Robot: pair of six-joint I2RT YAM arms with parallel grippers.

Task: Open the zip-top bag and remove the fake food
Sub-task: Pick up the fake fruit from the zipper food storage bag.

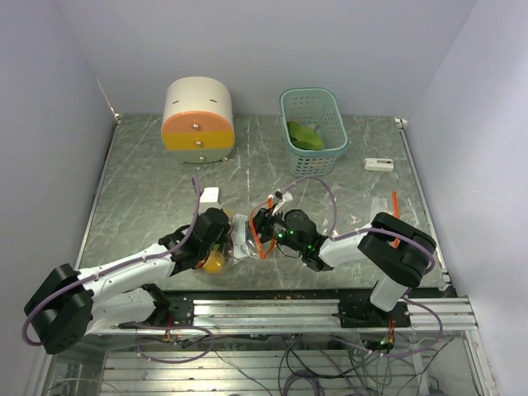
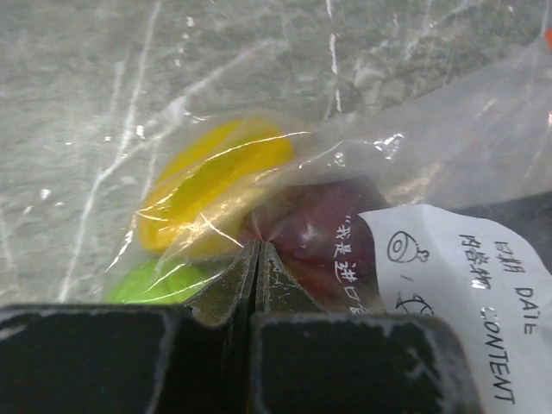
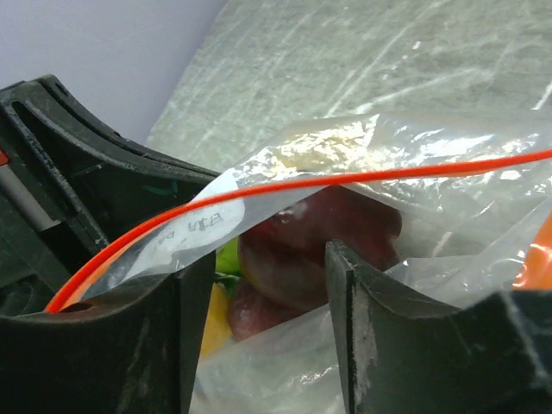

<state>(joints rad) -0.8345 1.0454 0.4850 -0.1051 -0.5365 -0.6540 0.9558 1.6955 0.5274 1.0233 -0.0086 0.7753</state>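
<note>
The clear zip-top bag lies at the front middle of the table between my two grippers. My left gripper is shut on a fold of the bag's film. Through the film I see a yellow fruit, a lime-green fruit and a dark red-purple piece. My right gripper is open at the bag's mouth, under the orange zip strip. Dark red-purple pieces show inside the bag between its fingers. A flat green leafy piece lies in the teal basket.
The round cream-and-orange drawer box stands at the back left. A small white block is mounted on my left gripper. A small white object and a thin orange strip lie at the right.
</note>
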